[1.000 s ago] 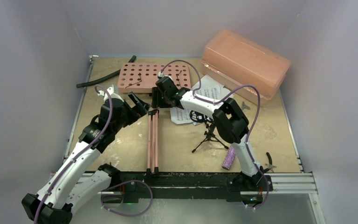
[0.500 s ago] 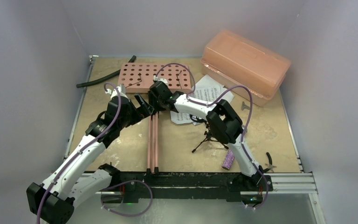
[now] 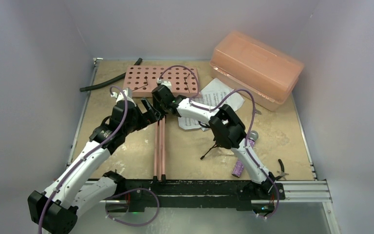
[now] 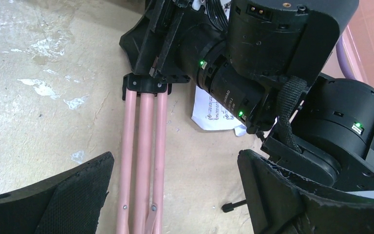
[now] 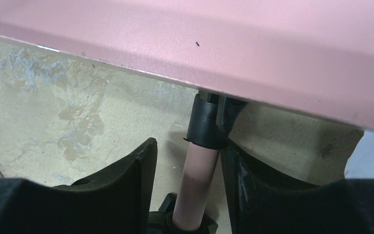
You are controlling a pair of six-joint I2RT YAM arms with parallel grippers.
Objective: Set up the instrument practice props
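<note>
Both arms have closed in on the music stand's (image 3: 160,80) neck over the last second.

Your right jaws straddle the pink pole (image 5: 198,173) just under its black collar (image 5: 206,127), a gap showing on one side, so they are narrow but not clamped. Your left jaws hang wide over the folded legs (image 4: 143,146), just beside the right pair. The stand lies flat on the counter (image 3: 126,156), its panel beyond the right jaws. You're on the first step, I judge: raising the stand. Next, pinch the pole, lift, and let the left jaws spread the legs. The sheet-music pages (image 3: 219,92), mic stand (image 3: 214,146) and microphone (image 3: 237,169) wait to the right of the right jaws.
</note>
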